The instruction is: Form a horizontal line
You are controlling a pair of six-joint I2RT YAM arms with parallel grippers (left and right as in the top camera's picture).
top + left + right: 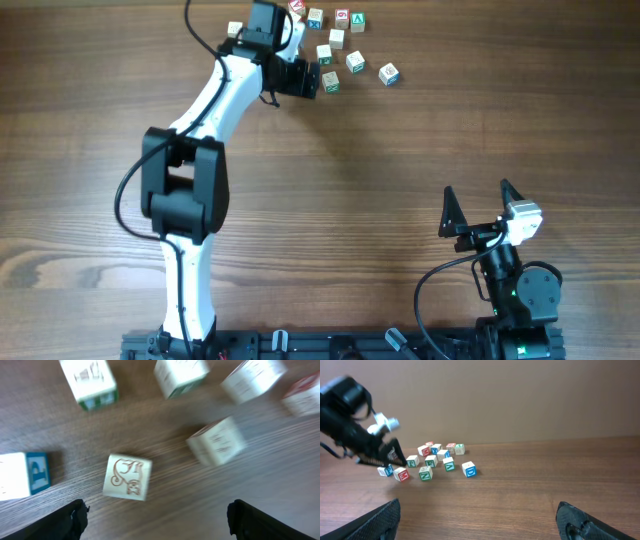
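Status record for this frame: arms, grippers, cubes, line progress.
left arm: extended to the cluster on the far side of the table
left gripper: open, carved-letter cube just ahead of its fingers
right gripper: open, empty, near its base
cubes: scattered loose, mostly apart
line: no row of three formed yet

A dark brown wood-grain table [400, 150] bears small pale wooden letter cubes scattered near its far edge: a blue-printed cube [388, 73] apart at the right, a red-printed cube [341, 17] farther back, a lone pale cube [235, 30] well left; a plain beige wall [520, 400] stands behind
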